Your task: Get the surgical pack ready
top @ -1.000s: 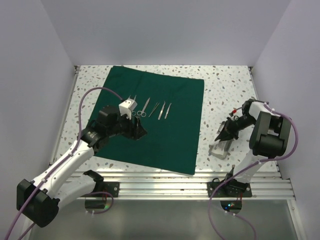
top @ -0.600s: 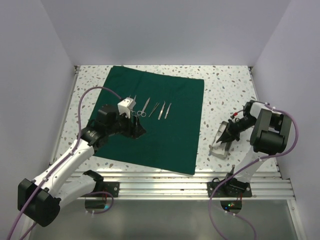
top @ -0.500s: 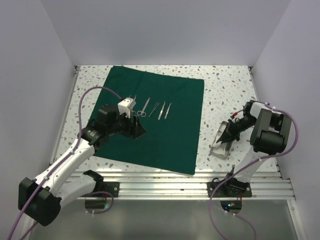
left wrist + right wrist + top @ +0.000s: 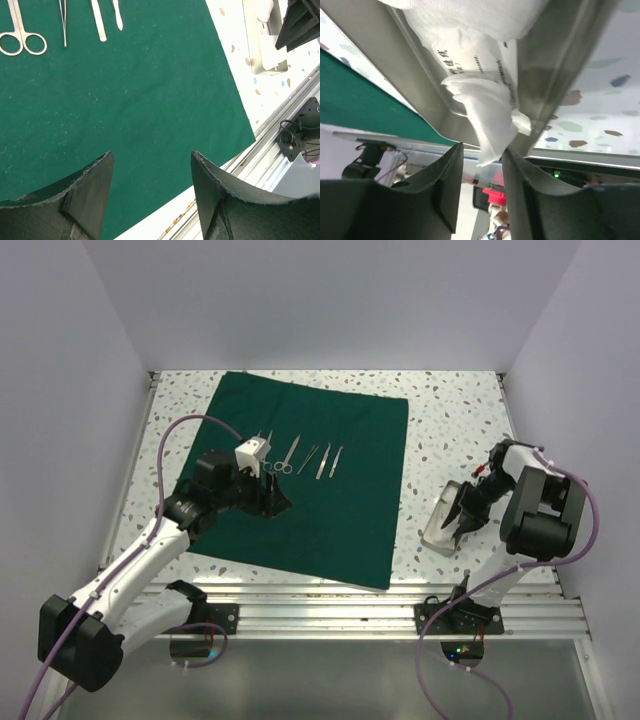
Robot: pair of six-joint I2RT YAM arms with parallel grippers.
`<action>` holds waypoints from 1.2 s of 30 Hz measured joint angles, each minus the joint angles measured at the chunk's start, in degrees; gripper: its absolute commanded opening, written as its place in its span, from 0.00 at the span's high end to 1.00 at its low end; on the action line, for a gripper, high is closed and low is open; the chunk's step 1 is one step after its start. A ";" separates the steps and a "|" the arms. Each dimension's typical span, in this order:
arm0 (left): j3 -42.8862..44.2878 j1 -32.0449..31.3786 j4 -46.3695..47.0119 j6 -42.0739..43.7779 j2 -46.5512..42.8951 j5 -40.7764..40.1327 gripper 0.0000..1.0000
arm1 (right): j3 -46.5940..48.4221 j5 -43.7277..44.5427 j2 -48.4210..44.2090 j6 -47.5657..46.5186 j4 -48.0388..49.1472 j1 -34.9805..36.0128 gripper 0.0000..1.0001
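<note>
Crumpled white sachet point(image 4: 487, 117), seemingly paper, in shiny steel tray point(image 4: 555, 60)

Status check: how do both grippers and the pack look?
Left gripper open, empty, over drape. Right gripper open, astride gauze in tray, not clamped. No obstruction seen.

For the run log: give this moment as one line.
left claw open above drape | right claw around sachet corner in tray, grip unclear

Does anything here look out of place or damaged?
The green drape lies askew, not square to the table edges. In the metal tray, the white sachet looks crumpled at one corner, between the fingers of the right gripper.
</note>
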 measured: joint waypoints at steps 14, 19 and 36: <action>-0.50 0.92 0.92 0.28 0.17 1.05 0.33 | 0.57 11.13 -14.29 5.88 -2.08 2.23 0.47; 0.07 1.46 1.66 -0.76 5.35 -0.68 0.32 | 10.88 14.03 -13.90 8.52 -3.54 18.75 0.42; 29.22 -1.14 -0.11 -5.03 37.70 -20.37 0.44 | 18.03 14.32 -12.52 14.36 3.23 29.64 0.01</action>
